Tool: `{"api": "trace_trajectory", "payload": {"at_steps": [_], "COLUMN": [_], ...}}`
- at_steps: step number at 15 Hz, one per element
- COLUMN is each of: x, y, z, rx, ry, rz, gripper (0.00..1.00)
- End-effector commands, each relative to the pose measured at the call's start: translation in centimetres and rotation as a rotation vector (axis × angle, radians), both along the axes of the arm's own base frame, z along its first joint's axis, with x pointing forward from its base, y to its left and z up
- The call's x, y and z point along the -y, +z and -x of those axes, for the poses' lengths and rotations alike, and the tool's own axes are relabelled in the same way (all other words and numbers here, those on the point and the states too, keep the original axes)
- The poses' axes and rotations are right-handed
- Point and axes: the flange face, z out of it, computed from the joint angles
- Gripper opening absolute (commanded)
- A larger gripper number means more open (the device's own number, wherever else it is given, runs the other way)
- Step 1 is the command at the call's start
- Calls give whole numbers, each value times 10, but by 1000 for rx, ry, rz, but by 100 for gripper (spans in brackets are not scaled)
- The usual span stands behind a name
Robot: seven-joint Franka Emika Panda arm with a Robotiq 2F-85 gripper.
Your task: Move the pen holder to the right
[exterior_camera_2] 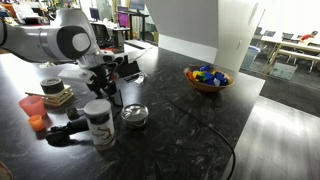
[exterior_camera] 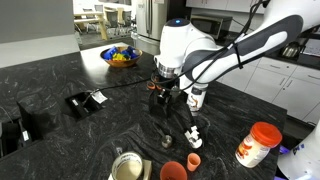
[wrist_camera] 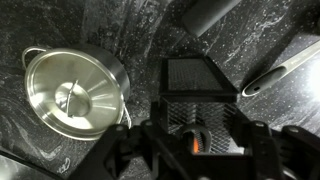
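The pen holder (wrist_camera: 195, 88) is a black wire-mesh cup with orange-handled scissors (wrist_camera: 196, 137) showing inside it in the wrist view. It stands mid-counter in both exterior views (exterior_camera: 160, 101) (exterior_camera_2: 106, 92). My gripper (wrist_camera: 198, 142) is straight above it, with one finger against each side of the mesh wall. It also shows in both exterior views (exterior_camera: 163, 86) (exterior_camera_2: 104, 74). Whether the holder is lifted off the counter cannot be told.
A steel pot (wrist_camera: 72, 95) (exterior_camera_2: 134, 115) sits close beside the holder. A marker (wrist_camera: 282, 68), a white bottle with an orange lid (exterior_camera: 258, 143) (exterior_camera_2: 98, 122), an orange cup (exterior_camera: 173, 170), a flat black box (exterior_camera: 85, 100) and a bowl of coloured items stand around.
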Motion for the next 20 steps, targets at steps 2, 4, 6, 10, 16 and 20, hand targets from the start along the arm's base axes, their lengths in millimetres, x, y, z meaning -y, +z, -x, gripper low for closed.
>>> {"api": "trace_trajectory", "payload": {"at_steps": [2,4,6,10,16,20], "x": [3,4,4,1,-3,-13], "y": [6,6,7,7,24,56], "z": [8,9,10,3,8,20], "rx": [27,24,27,8,39,70], "ry": [-19,-26,-29,-16,-5,4], "rz": [-23,-26,-24,-9,-4,-17], "gripper": [97,100,100,100,100,100]}}
